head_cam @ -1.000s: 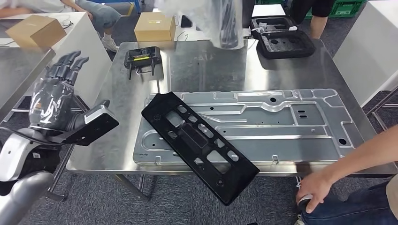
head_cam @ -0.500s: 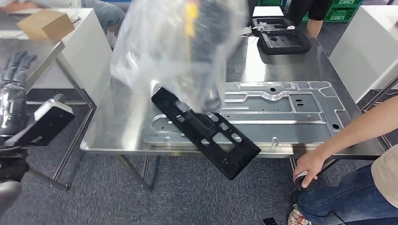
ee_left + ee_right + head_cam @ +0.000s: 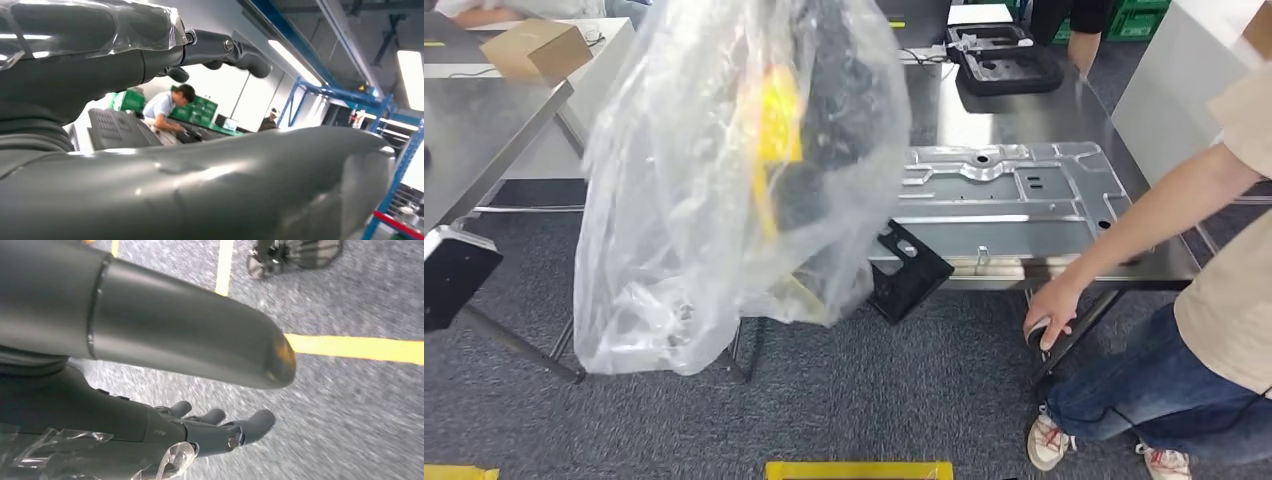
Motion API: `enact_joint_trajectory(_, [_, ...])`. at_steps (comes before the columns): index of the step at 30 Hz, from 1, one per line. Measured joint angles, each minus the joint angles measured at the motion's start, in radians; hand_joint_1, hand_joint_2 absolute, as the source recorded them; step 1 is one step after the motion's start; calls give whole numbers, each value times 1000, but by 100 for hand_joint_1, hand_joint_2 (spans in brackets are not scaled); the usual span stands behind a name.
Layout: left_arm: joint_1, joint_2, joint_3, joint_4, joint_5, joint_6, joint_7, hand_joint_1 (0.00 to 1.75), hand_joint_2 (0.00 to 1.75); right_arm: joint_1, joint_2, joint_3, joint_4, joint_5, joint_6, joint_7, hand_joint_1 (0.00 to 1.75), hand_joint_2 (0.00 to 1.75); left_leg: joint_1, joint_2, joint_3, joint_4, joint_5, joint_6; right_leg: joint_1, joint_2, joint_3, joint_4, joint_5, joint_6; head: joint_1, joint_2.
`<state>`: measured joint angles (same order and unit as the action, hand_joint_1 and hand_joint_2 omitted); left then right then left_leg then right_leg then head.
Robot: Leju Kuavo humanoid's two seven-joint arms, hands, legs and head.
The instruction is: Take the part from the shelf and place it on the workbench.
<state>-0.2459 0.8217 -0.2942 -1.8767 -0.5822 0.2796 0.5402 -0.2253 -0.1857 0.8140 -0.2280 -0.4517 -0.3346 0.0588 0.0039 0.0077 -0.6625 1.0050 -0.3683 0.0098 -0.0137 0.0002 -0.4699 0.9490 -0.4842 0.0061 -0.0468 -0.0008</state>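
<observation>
The black part (image 3: 910,271), a long flat panel with cut-outs, lies on the steel workbench (image 3: 1024,110) across the big silver stamped plate (image 3: 1004,200). Its near end juts past the front edge. A clear plastic bag (image 3: 724,190) with yellow and black things inside hangs close before the head camera and hides the rest of the part. In the left wrist view my left hand (image 3: 150,55) is raised with its fingers (image 3: 235,50) spread and nothing in it. My right hand (image 3: 200,430) hangs over the grey floor, fingers apart and empty.
A person in jeans stands at the workbench's right front corner, one hand (image 3: 1049,312) down by the table leg. A black foam case (image 3: 1004,62) sits at the far end. A second steel table (image 3: 474,130) and a cardboard box (image 3: 536,47) are to the left. Yellow tape (image 3: 859,469) marks the floor.
The camera has moved, and the workbench now sits farther off and higher in the view. The plastic bag has swung down across the view, covering most of the black part. My left hand left the head view.
</observation>
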Motion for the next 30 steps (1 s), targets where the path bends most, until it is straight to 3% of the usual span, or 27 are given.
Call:
enact_joint_trajectory(2, [10, 5, 16, -2, 0, 0, 0, 0, 0, 0, 0, 0, 0, 0, 0, 0, 0, 0, 4, 0, -34, 136, -114, -12, 0, -5, -34, 1, 28, -6, -2, 0])
enact_joint_trajectory(3, [14, 6, 21, -2, 0, -1, 0, 0, 0, 1, 0, 0, 0, 0, 0, 0, 0, 0, 5, 0, -46, 205, -146, -16, 1, -7, -53, 2, 42, -6, -2, 0])
enact_joint_trajectory(4, [20, 7, 26, -2, 0, -2, -1, 0, 0, 1, 0, 0, 0, 1, 0, 0, 0, 0, 6, 0, -45, 254, -153, -17, 1, -8, -73, 2, 57, -6, -2, 0])
enact_joint_trajectory(5, [23, 7, 29, -3, 0, -2, -2, 0, 0, 2, 0, 0, 0, 1, 1, 1, 0, 0, 6, 0, -30, 269, -137, -17, 2, -8, -92, 2, 71, -5, -2, 0])
enact_joint_trajectory(6, [25, 7, 33, -3, 0, -3, -3, 0, 0, 2, 0, 0, 0, 2, 1, 1, 0, 0, 6, 0, 3, 246, -108, -14, 3, -9, -111, 2, 86, -4, -2, 0])
enact_joint_trajectory(7, [25, 8, 37, -4, 0, -4, -4, 0, 0, 2, 0, 0, 0, 2, 1, 1, 0, 0, 5, -1, 55, 187, -84, -8, 4, -8, -127, 3, 100, -3, -2, 0])
enact_joint_trajectory(9, [24, 13, 45, -9, -1, -4, -5, 0, 0, 1, 1, 0, -1, 2, 1, 0, 0, 0, -1, 0, 183, 11, -94, 7, 6, -6, -149, 2, 125, 4, -2, 0])
enact_joint_trajectory(10, [23, 15, 50, -11, -1, -5, -6, 0, 0, 1, 2, 0, -1, 3, 2, 0, 0, 0, -6, 0, 224, -55, -107, 14, 5, -5, -153, -1, 137, 9, -2, 0])
enact_joint_trajectory(11, [21, 18, 54, -13, -2, -6, -8, 0, 0, 2, 2, 0, -1, 3, 3, 0, 0, 0, -11, 0, 244, -96, -118, 18, 4, -4, -156, -5, 149, 15, -2, 0])
enact_joint_trajectory(13, [18, 19, 59, -14, -2, -8, -13, 0, 0, 3, 2, 0, -1, 3, 4, 0, 0, 0, -13, 1, 229, -109, -99, 27, 0, -2, -160, -14, 169, 27, -4, 0])
enact_joint_trajectory(14, [17, 19, 59, -14, -2, -10, -16, 0, 0, 4, 2, 0, -1, 3, 4, 0, 0, 0, -12, 2, 219, -112, -86, 33, 0, -1, -169, -6, 157, 32, -5, 0])
enact_joint_trajectory(15, [17, 19, 59, -14, -2, -12, -17, 0, 0, 5, 2, 0, -1, 3, 5, 0, 0, 0, -10, 3, 206, -115, -69, 39, 1, 0, -181, 20, 121, 36, -4, 0])
enact_joint_trajectory(16, [18, 18, 59, -14, -2, -15, -18, 0, 0, 6, 3, 0, -1, 3, 6, 0, 0, 0, -8, 4, 192, -117, -53, 44, 1, 1, -196, 67, 65, 37, -3, 0])
enact_joint_trajectory(18, [18, 17, 59, -14, -2, -19, -18, 0, 0, 8, 4, 0, -1, 3, 7, 0, 0, 0, -11, 3, 157, -114, -24, 50, 1, 1, -219, 199, -42, 39, -1, 0])
enact_joint_trajectory(19, [19, 17, 59, -14, -2, -19, -18, 0, 0, 9, 4, -1, -1, 3, 7, 0, 0, 0, -12, 3, 138, -111, -10, 50, 1, 1, -221, 255, -58, 39, 0, 0])
enact_joint_trajectory(20, [18, 15, 59, -14, -2, -20, -19, 0, 0, 10, 4, -1, -1, 3, 7, 0, 0, 0, -13, 3, 118, -107, 3, 49, 2, 1, -211, 286, -46, 38, 0, 0])
enact_joint_trajectory(21, [18, 14, 59, -14, -2, -20, -19, 0, 0, 10, 4, -3, -1, 3, 7, 0, 0, 0, -14, 3, 97, -102, 15, 48, 3, 1, -187, 285, -17, 37, 0, 0])
enact_joint_trajectory(22, [18, 13, 58, -14, -2, -21, -19, 0, 0, 9, 4, -5, -1, 3, 7, 0, 0, 0, -14, 3, 76, -93, 25, 45, 3, 1, -147, 253, 10, 36, 0, 0])
enact_joint_trajectory(23, [17, 12, 59, -15, -2, -21, -20, 0, 0, 8, 4, -7, -1, 4, 7, 0, 0, 0, -14, 3, 57, -83, 34, 40, 3, 1, -94, 191, 15, 35, 0, 0])
enact_joint_trajectory(25, [13, 11, 61, -17, -2, -20, -20, 0, 0, 7, 5, -11, -1, 4, 7, 0, 0, 0, -15, 5, 30, -62, 48, 30, 7, 3, 1, 56, -21, 28, -1, 0])
enact_joint_trajectory(26, [10, 11, 62, -18, -2, -20, -20, 0, 0, 7, 5, -12, -1, 4, 7, 0, 0, 0, -14, 7, 24, -56, 55, 24, 11, 4, 24, 17, -41, 22, -1, 0])
enact_joint_trajectory(28, [8, 11, 63, -19, -2, -21, -21, 0, 0, 10, 8, -14, -1, 4, 8, 0, 0, 0, -11, 9, 20, -56, 73, 15, 14, 4, 22, 4, -36, 6, -1, 0])
enact_joint_trajectory(29, [8, 11, 63, -19, -2, -22, -21, 0, 0, 11, 9, -14, -1, 4, 8, 0, 0, 0, -8, 9, 16, -50, 67, 11, 13, 3, 15, 5, -27, 0, -2, 0])
enact_joint_trajectory(30, [8, 11, 63, -19, -2, -23, -21, 0, 0, 11, 11, -14, -1, 3, 8, 0, 0, 0, -6, 7, 5, -28, 39, 5, 11, 0, 5, 4, -15, -7, -2, 0])
